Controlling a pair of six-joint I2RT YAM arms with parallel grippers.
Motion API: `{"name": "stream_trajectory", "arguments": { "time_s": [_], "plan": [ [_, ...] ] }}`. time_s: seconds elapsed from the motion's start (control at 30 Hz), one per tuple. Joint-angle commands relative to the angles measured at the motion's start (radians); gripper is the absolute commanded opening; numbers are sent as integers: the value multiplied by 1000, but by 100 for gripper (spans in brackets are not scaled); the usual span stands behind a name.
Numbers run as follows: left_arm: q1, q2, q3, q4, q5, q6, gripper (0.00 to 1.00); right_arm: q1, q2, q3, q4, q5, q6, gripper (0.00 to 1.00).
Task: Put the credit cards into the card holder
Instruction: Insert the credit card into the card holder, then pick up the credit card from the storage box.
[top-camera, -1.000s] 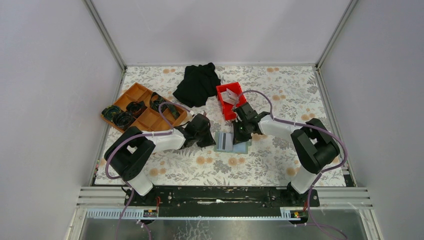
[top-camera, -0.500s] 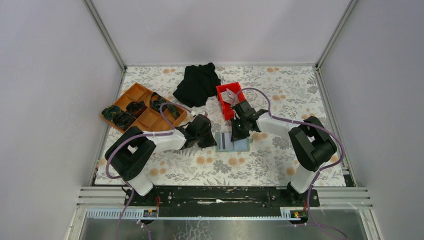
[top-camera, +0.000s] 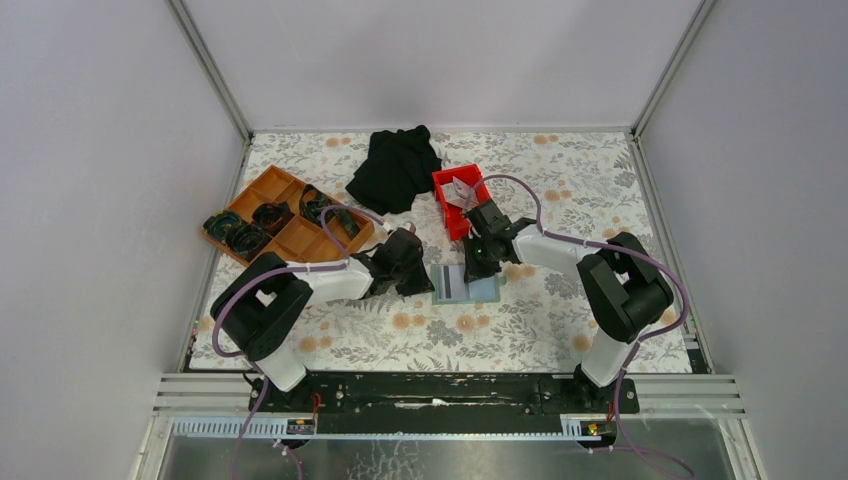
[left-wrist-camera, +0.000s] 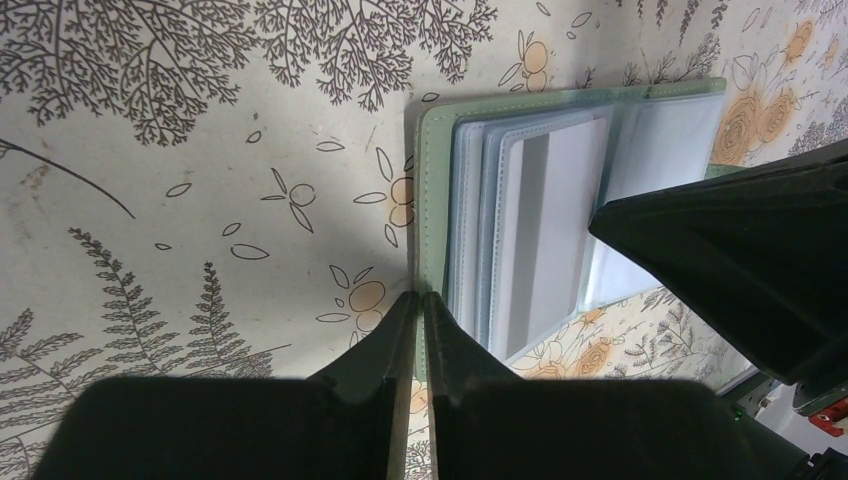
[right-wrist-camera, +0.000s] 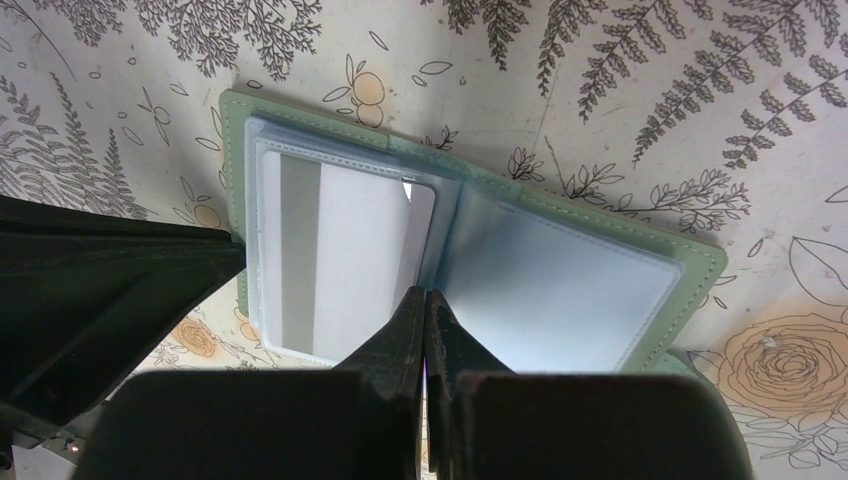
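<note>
The step in hand looks like seating a card, since the card holder (top-camera: 480, 292) lies open on the floral table (top-camera: 560, 190) in front of the two arms, its pale slotted inside facing up. One credit card (right-wrist-camera: 340, 240) sits in the clear sleeve of one leaf. The right gripper (right-wrist-camera: 425, 295) has its jaws fully together with nothing between them. Its tip rests at the card's exposed edge near the spine, as if nudging the card home. A corner of that edge appears to stand just clear of the sleeve mouth, so I judge the card nearly seated but not fully. The left gripper (left-wrist-camera: 420, 300) comes in from the holder's 9 o'clock side with its jaws almost closed. The green cover edge seems to run into the narrow gap, so it reads as a pinch that steadies the holder, though the contact is partly hidden. Next, the card likely needs a short, flat push toward 9 o'clock. The right arm would then lift away and reach to 12 o'clock, where the red bin (top-camera: 443, 200) holds more light cards (top-camera: 462, 190). Those lie tilted against each other and thin, so picking out one alone may be fiddly. The bin sits close to the holder, just beyond the right wrist, leaving little room to swing. A black cloth (top-camera: 395, 170) lies at 11 o'clock, and an orange tray (top-camera: 292, 238) with dark items is at 10 o'clock. Both are within close reach of the arms.
</note>
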Motion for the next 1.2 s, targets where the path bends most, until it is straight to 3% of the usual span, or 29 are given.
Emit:
{"name": "stream_trajectory", "arguments": {
  "time_s": [0.0, 0.17, 0.43, 0.6, 0.93, 1.17],
  "plan": [
    [-18, 64, -24, -131, -21, 21, 13, 14, -35, 46, -21, 26, -17, 0],
    [-18, 44, -19, -170, -61, 22, 16, 13, -60, 94, -69, 58, -39, 5],
    [-12, -15, 3, -231, -109, 36, 26, 13, -77, 259, -173, 114, -79, 31],
    [-8, -55, 5, -256, -133, 41, 40, -4, -37, 413, -218, 161, -111, 45],
    [18, -156, -8, -305, -150, 46, 68, -112, 250, 813, -278, 87, -145, 49],
    [43, -196, -10, -329, -152, 62, 80, -134, 466, 1067, -346, 93, -161, 52]
  ]
}}
